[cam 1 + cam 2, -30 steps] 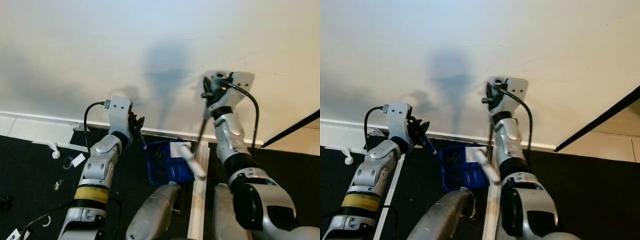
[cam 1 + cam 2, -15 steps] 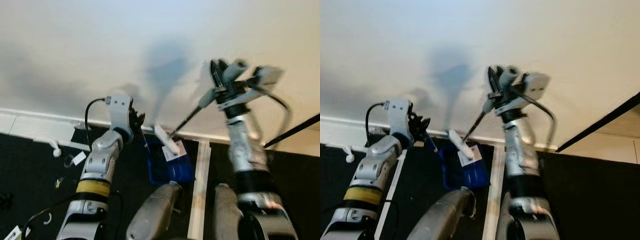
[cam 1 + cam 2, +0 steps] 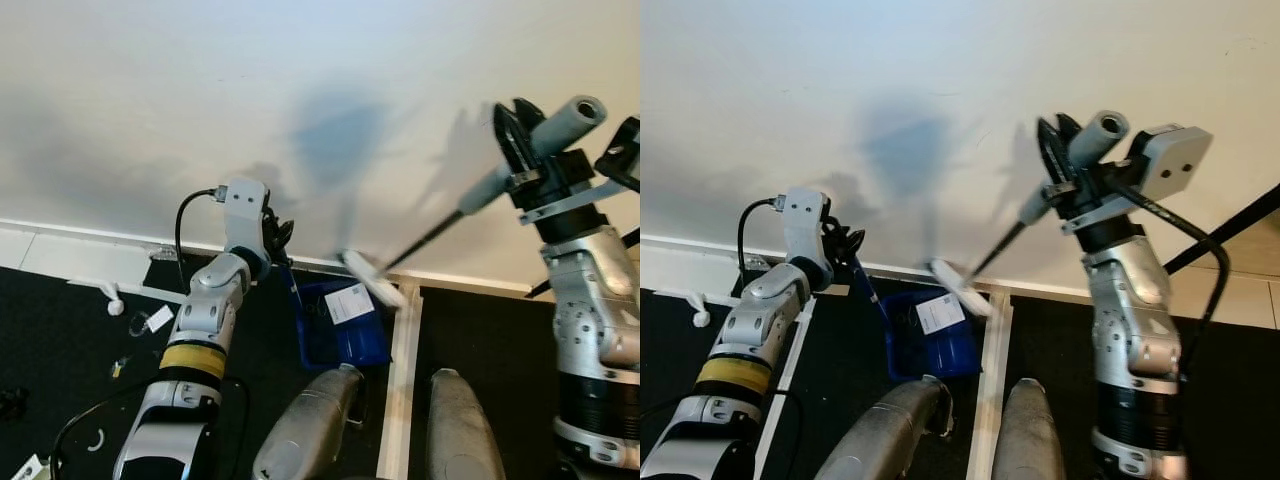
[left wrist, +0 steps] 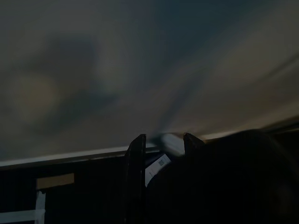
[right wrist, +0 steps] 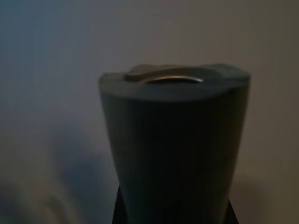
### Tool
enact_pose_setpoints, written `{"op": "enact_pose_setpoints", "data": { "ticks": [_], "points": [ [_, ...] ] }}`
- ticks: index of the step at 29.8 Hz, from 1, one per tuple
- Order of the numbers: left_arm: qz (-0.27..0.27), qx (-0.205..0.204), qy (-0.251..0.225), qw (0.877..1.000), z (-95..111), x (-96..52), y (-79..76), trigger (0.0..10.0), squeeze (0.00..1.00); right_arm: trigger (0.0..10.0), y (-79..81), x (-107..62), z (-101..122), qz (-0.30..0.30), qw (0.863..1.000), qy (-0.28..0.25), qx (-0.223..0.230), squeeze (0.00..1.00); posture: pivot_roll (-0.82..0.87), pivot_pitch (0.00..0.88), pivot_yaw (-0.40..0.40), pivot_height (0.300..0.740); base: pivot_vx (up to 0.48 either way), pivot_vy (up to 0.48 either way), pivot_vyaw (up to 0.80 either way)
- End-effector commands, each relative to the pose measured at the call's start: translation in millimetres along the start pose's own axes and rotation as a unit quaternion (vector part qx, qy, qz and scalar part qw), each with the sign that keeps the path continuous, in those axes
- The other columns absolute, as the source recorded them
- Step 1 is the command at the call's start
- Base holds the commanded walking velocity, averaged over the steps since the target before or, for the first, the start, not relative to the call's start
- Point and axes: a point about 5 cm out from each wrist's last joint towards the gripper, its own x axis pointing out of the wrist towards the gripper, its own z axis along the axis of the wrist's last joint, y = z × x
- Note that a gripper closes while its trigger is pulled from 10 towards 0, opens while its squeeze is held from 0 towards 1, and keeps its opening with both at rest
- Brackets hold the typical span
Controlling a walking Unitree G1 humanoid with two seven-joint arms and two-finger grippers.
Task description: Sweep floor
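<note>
A: Right gripper (image 3: 522,140) first. State?

B: Raised at about 2 o'clock in the head view, black fingers clamped around the grey handle of the brush (image 3: 455,213). The handle's round end (image 5: 174,140) stands close before the right wrist camera. The thin dark shaft slants down toward 8 o'clock to a pale brush head (image 3: 372,279), which is blurred and hangs just above the rear rim of the dustpan.

A: Left gripper (image 3: 278,240)?

B: At roughly 10 o'clock from frame centre, low by the baseboard (image 3: 80,233). Fingers closed on a thin blue handle (image 3: 293,286) that runs down to the blue dustpan (image 3: 340,330). The left wrist view is dark; two black fingers (image 4: 136,177) can be made out in it, with a white label between their tips.

A: Dustpan position?

B: On the black floor (image 3: 60,340), centre frame, near the wall (image 3: 200,100). A white label (image 3: 350,301) lies on it, toward its rear.

A: Surroundings?

B: A white strip (image 3: 402,380) on the floor runs toward 6 o'clock just beside the pan. Small white scraps (image 3: 157,319) lie at 9 o'clock, well apart from the pan.
</note>
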Motion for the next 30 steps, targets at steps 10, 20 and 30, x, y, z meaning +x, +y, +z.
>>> {"op": "enact_pose_setpoints", "data": {
  "ticks": [10, 20, 30],
  "points": [
    [-0.047, -0.045, 0.028, 0.997, -21.3, 2.0, -18.0, 10.0, 0.00, 10.0, -17.3, -5.3, -60.8, -0.105, 0.992, 0.076, 0.002, 0.00, -0.03, 0.203, 0.119, 0.740, 0.000, 0.000, 0.00],
    [-0.050, -0.044, 0.028, 0.997, -22.1, -1.1, -18.0, 10.0, 0.00, 10.0, 8.4, 20.2, -104.8, -0.114, 0.987, 0.099, 0.051, 0.00, 0.00, 0.206, 0.124, 0.740, 0.000, 0.000, 0.00],
    [-0.046, -0.046, 0.024, 0.998, -21.0, 0.2, -17.7, 10.0, 0.00, 10.0, 61.0, 60.0, -90.5, -0.047, 0.984, 0.026, 0.170, 0.00, 0.00, 0.171, 0.098, 0.740, 0.000, 0.000, 0.00]
  ]
}}
